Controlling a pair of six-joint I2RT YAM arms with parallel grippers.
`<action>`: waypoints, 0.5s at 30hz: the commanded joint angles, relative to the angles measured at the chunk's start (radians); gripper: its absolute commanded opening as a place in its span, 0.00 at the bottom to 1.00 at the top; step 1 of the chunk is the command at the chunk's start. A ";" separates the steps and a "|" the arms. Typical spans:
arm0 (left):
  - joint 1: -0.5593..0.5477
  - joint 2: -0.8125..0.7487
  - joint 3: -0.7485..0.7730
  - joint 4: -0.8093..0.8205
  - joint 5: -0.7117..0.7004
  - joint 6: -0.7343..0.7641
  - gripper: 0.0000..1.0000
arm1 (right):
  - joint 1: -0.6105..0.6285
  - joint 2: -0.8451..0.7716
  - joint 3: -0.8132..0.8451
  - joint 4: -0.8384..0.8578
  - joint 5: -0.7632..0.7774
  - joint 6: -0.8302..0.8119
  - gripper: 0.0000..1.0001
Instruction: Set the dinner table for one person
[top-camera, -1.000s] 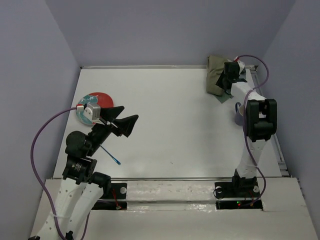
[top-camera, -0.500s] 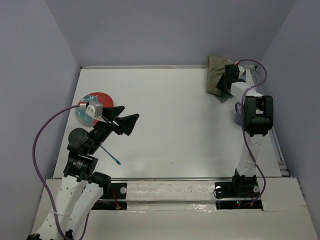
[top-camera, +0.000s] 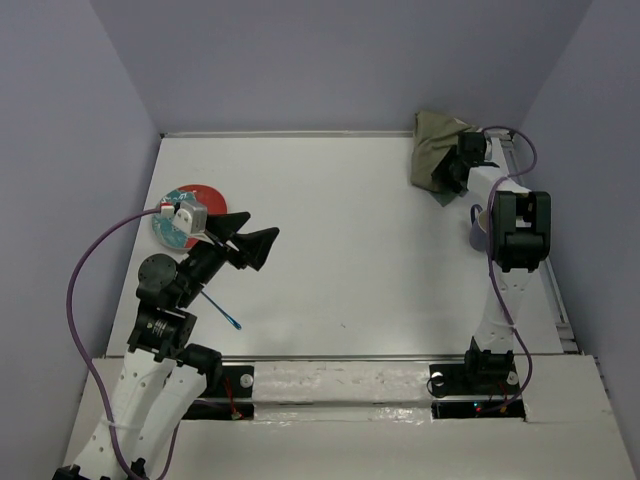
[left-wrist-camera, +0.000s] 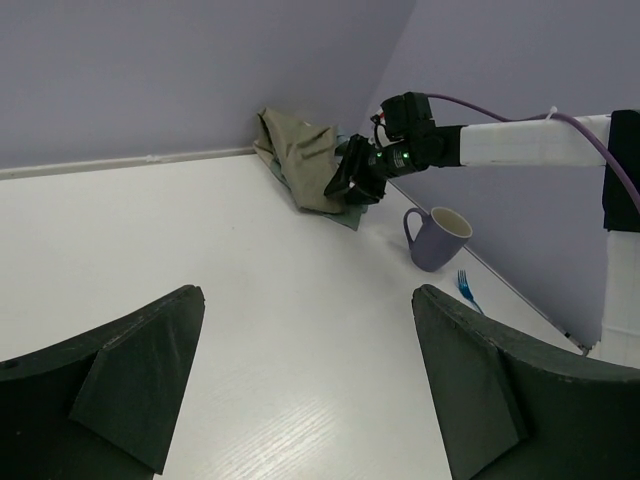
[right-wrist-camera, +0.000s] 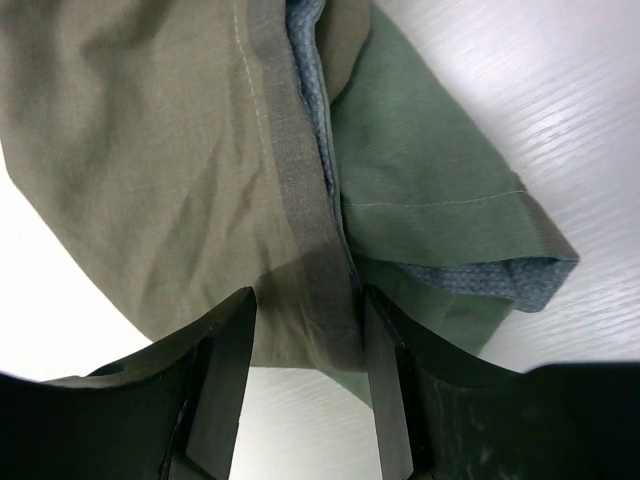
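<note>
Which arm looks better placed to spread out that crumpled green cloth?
Right arm: its jaws straddle a fold of the cloth; the left arm sits, jaws open, across the table.

No lettering, label, brand mark or number can be read in any of the views (the plate (top-camera: 200, 196) shows only a red and teal pattern, too small to tell whether it carries print).
</note>
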 joint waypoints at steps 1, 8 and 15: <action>0.002 0.014 0.046 0.036 0.023 0.009 0.96 | 0.003 0.012 -0.023 0.076 -0.069 0.048 0.53; 0.004 0.019 0.046 0.037 0.025 0.007 0.96 | -0.006 0.018 -0.045 0.096 -0.074 0.075 0.58; 0.005 0.020 0.045 0.039 0.029 0.007 0.96 | -0.006 -0.014 -0.121 0.150 -0.054 0.098 0.63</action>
